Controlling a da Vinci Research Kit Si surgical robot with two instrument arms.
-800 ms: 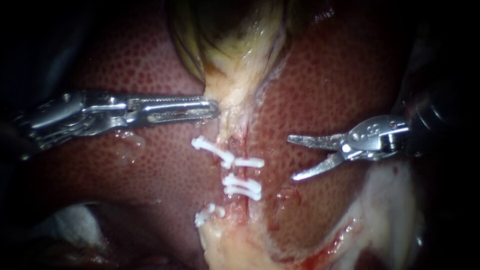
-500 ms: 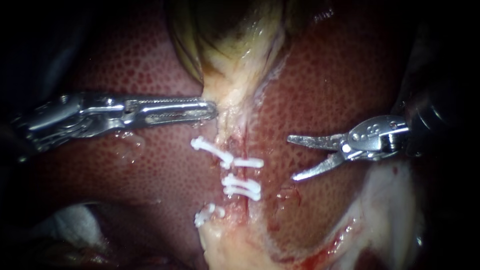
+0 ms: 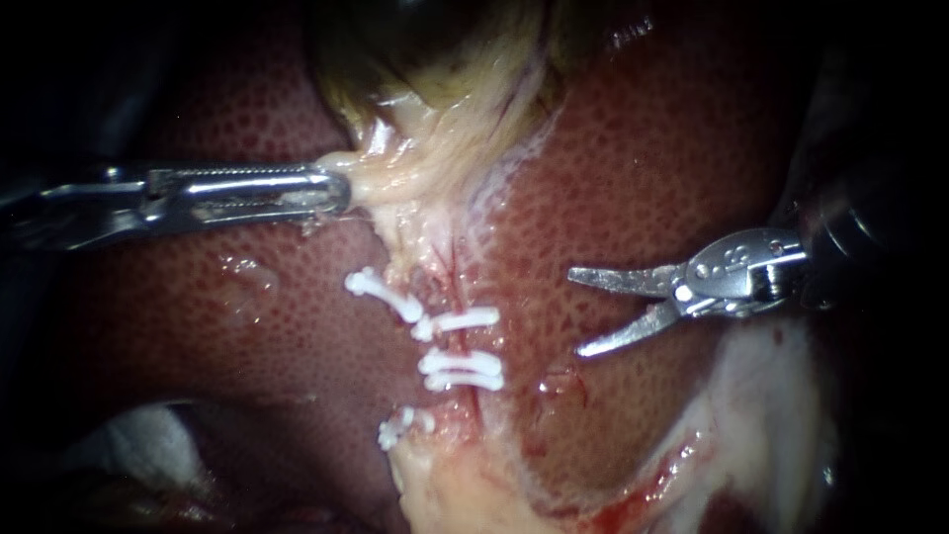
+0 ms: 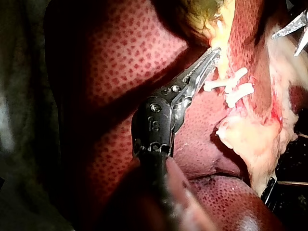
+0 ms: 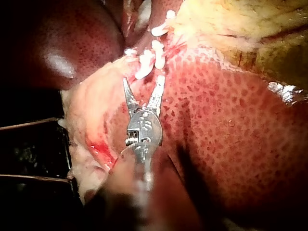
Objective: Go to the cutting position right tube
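The liver (image 3: 247, 326), dark red and finely mottled, spreads out on every side of the clips (image 3: 460, 368). In the endoscope view the yellow-green gallbladder (image 3: 435, 59) lies above the clips and narrows toward them into a pale stalk. A band of pale fatty tissue (image 3: 465, 485) begins just below the clips.

The left instrument (image 3: 341, 193) comes in above and to the left of the clips. Its long toothed jaws are clamped together on the pale lower end of the gallbladder, which is drawn out toward them.

The right instrument (image 3: 576, 314) lies level with the clips and well to their right, over bare liver. Its two slim curved blades are spread wide and hold nothing. Both tips point toward the clips.

The right tube (image 3: 457, 287) runs as a thin reddish strand from the gallbladder's stalk down through the clips. It is apart from the open blades, which do not touch it. One white clip crosses it higher up and a close pair crosses it just lower, with a short bare stretch between them. Two more white clips sit to the left of these.

In the right wrist view the clips lie just ahead of the spread blade tips.
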